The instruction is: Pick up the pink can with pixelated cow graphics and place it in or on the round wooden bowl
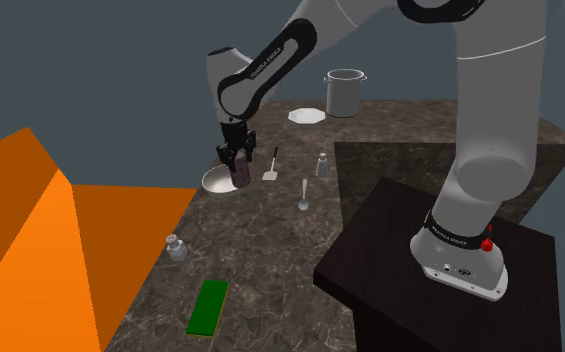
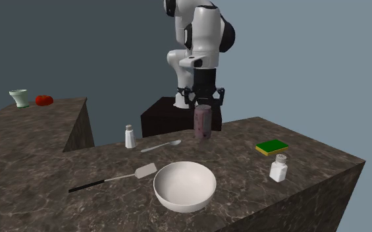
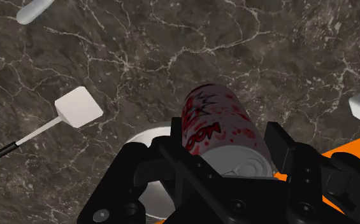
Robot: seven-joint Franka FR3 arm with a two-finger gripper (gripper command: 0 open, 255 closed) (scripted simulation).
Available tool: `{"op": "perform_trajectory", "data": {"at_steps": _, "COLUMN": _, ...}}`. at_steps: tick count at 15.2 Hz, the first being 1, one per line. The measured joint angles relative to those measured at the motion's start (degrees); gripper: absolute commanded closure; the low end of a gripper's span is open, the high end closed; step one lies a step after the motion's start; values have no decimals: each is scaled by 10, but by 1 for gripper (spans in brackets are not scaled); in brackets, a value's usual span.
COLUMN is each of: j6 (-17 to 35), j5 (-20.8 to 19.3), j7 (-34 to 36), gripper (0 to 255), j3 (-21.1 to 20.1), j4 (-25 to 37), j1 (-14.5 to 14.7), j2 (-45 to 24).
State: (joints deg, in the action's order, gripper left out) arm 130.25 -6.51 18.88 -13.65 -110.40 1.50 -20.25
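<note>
The black claw (image 2: pixel 203 100) is closed on the top of a pink can (image 2: pixel 202 122) with red marks. One finger presses each side of it. The can hangs straight up and down from the claw and looks lifted a little off the worktop (image 2: pixel 243 198). In the wrist view, the claw (image 3: pixel 226 162) clasps the can (image 3: pixel 218 127), and the rim of a white bowl (image 3: pixel 148 137) peeks out just beside the bottom of the can.

In the second exterior view, the can is at 12 o'clock from the white bowl (image 2: pixel 184 186), close to it but not in it. In the shoulder view, the claw (image 1: pixel 235 160) holds the can (image 1: pixel 241 176) by the bowl (image 1: pixel 213 182), at the bowl's 3 o'clock edge.

In the second exterior view, a spatula (image 2: pixel 122 176) lies at 9 o'clock from the bowl, with its flat end near the rim. A spoon (image 2: pixel 161 145) lies at 11 o'clock from the bowl, and a small shaker (image 2: pixel 130 136) stands at 10 o'clock from the spoon. A second shaker (image 2: pixel 278 168) stands at 3 o'clock from the bowl. A green sponge (image 2: pixel 271 147) lies just past it at 12 o'clock.

In the shoulder view, a grey pot (image 1: pixel 344 92) and a white plate (image 1: pixel 306 116) sit far back on the worktop, at 2 o'clock from the claw.
</note>
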Motion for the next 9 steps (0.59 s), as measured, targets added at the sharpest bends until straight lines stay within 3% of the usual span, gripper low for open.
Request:
{"op": "perform_trajectory", "data": {"at_steps": 4, "j6": -54, "j5": -8, "j7": -20, "gripper": 255, "j3": 11, "j4": 122, "j1": -4, "j2": -69}}
{"op": "perform_trajectory", "data": {"at_steps": 9, "j6": -136, "j5": -17, "j7": -45, "gripper": 255, "j3": 23, "j4": 321, "j1": 0, "j2": -186}}
